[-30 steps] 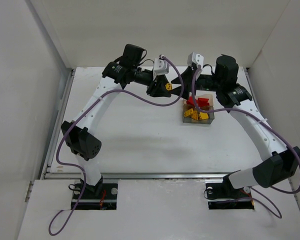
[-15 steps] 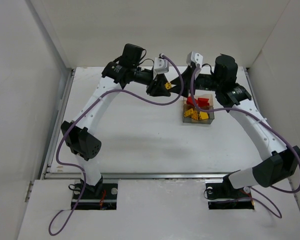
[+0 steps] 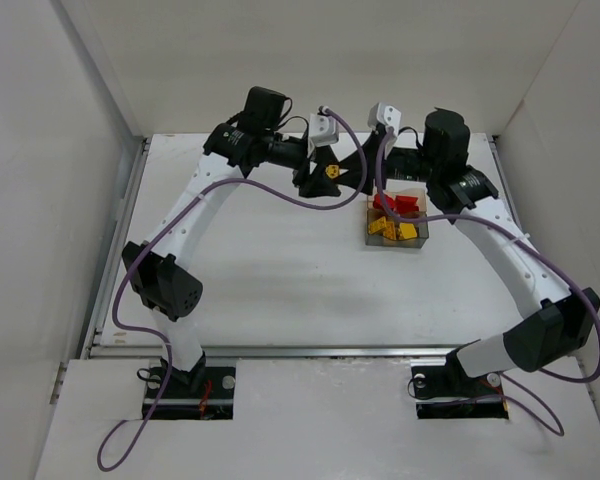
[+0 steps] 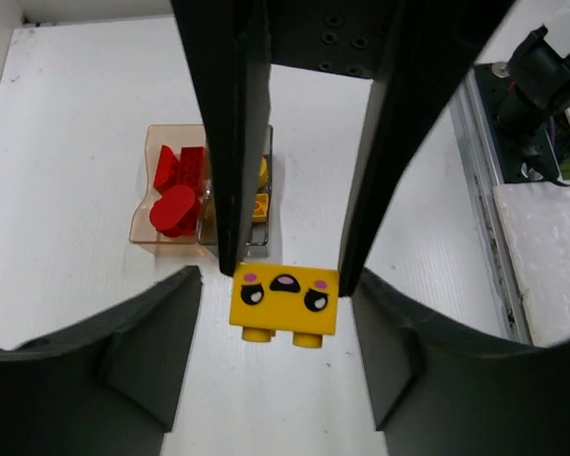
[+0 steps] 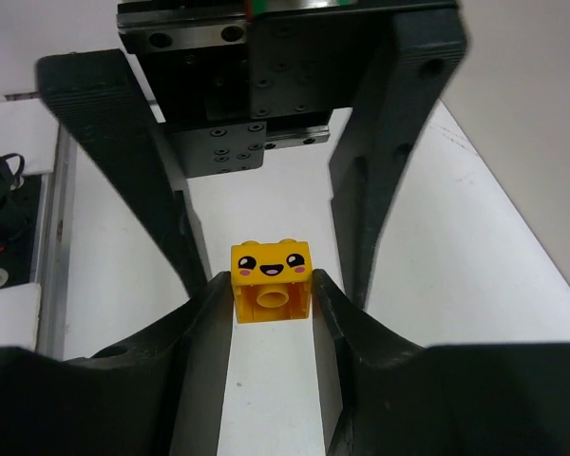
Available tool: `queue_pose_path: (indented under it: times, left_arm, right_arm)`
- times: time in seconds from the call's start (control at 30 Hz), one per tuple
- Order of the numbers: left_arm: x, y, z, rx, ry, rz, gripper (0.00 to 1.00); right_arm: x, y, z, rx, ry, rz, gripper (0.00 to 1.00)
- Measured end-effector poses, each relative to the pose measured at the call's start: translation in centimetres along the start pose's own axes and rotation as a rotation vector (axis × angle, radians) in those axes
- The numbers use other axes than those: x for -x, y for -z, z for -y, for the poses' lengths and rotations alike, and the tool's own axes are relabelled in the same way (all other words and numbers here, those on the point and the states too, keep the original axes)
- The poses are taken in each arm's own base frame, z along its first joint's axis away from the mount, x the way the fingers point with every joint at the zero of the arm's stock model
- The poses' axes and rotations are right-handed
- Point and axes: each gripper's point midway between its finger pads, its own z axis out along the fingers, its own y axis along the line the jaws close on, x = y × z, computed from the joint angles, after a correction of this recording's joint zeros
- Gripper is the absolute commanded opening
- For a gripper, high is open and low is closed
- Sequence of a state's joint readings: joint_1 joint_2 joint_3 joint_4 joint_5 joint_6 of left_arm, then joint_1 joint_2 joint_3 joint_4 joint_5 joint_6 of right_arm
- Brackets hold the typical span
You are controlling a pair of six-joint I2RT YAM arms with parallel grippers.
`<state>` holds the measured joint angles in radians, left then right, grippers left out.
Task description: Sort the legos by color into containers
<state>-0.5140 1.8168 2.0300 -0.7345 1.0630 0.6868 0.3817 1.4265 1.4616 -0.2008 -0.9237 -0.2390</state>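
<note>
- Crowding hides most of the action from above: both wrists meet at the far middle of the table [image 3: 280,270], and the yellow brick [image 3: 331,171] shows there only as a speck between them.
- Grip: the right gripper [image 5: 271,288] is clamped on that brick, one pad against each side. The printed smiling face is turned to the right wrist camera.
- The left gripper [image 4: 276,283] stands parted, a finger on either side of the brick with a gap to each.
- The brick sits just left of the trays in the overhead view, apart from them.
- The tan tray [image 4: 141,223] holds red bricks [image 4: 176,201].
- The adjoining clear tray [image 3: 423,238] is mostly behind the left finger in the left wrist view. Its yellow pieces [image 3: 395,231] show better from above, but are too small to count.
- Room: open tabletop runs from the trays toward the arm bases. The back wall stands close behind both wrists, and a purple cable [image 3: 280,195] sags across the left arm.
</note>
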Motion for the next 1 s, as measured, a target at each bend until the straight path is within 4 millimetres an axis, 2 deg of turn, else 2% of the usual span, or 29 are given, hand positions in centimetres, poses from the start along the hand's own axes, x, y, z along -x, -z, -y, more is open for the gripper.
queue_pose_path:
  times: [0.03, 0.07, 0.1, 0.23, 0.33, 0.4, 0.5, 0.63, 0.7, 0.8, 0.87, 0.97, 1.0]
  left_arm:
    - [0.0, 0.0, -0.1, 0.005, -0.001, 0.000, 0.70]
    - [0.1, -0.1, -0.2, 0.011, -0.003, -0.001, 0.82]
    - [0.1, -0.1, -0.3, 0.015, -0.006, -0.003, 1.00]
    - [-0.1, -0.2, -0.7, 0.037, -0.007, -0.014, 1.00]
    - [-0.6, -0.2, -1.3, 0.067, -0.007, -0.035, 1.00]
    - [-1.3, -0.2, -1.7, 0.089, 0.000, -0.056, 1.00]
    - [-3.4, -0.2, -2.8, 0.140, 0.036, -0.105, 1.00]
    - [-7.2, 0.7, -5.0, 0.274, 0.110, -0.215, 1.00]
    - [-8.5, 1.4, -6.1, 0.349, 0.121, -0.266, 1.00]
    - [-9.7, 2.5, -7.6, 0.445, 0.123, -0.322, 1.00]
    - [-10.0, 2.9, -8.2, 0.487, 0.123, -0.343, 1.00]
    - [-10.3, 3.3, -8.8, 0.524, 0.123, -0.357, 1.00]
    - [-10.3, 3.4, -8.9, 0.533, 0.124, -0.358, 1.00]
  right_arm:
    - [0.0, -0.1, 0.0, -0.003, 0.001, -0.001, 0.00]
    - [-0.1, -0.2, 0.0, -0.007, -0.002, -0.004, 0.00]
    - [-0.2, -0.2, -0.1, -0.009, -0.004, -0.005, 0.00]
    - [-0.5, 0.1, 0.9, -0.059, -0.020, -0.020, 0.00]
    - [-1.4, 1.2, 2.7, -0.150, -0.047, -0.054, 0.00]
    - [-2.6, 2.4, 4.6, -0.251, -0.079, -0.092, 0.00]
    - [-6.5, 5.0, 7.5, -0.434, -0.166, -0.199, 0.00]
    - [-14.2, 8.7, 9.9, -0.635, -0.345, -0.395, 0.00]
    - [-18.4, 10.3, 10.1, -0.707, -0.440, -0.499, 0.00]
    - [-23.4, 12.0, 9.3, -0.774, -0.552, -0.637, 0.00]
    - [-25.6, 13.1, 8.8, -0.811, -0.604, -0.707, 0.00]
    - [-27.1, 14.0, 8.5, -0.849, -0.641, -0.766, 0.00]
    - [-27.2, 14.2, 8.5, -0.863, -0.644, -0.776, 0.14]
